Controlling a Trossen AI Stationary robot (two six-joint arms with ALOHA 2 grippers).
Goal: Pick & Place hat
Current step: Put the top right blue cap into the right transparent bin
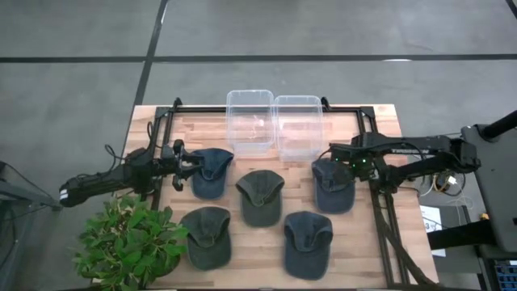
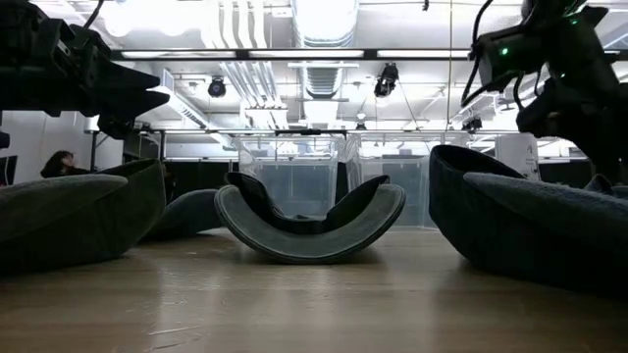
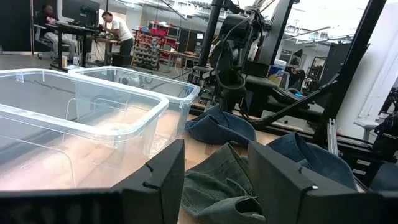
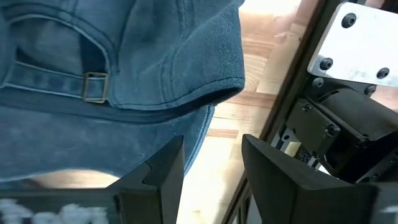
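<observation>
Five dark hats lie on the wooden table. My left gripper is open at the left side of the far-left hat. In the left wrist view the gripper is level, and the middle hat lies just past and below its fingers. My right gripper is open over the far end of the far-right hat. In the right wrist view the gripper points down, with the hat's back strap and buckle below. Both grippers are empty.
Two clear plastic bins stand side by side at the table's far edge. More hats lie at the middle, near left and near right. A potted plant stands at the near-left corner. People show in the room behind.
</observation>
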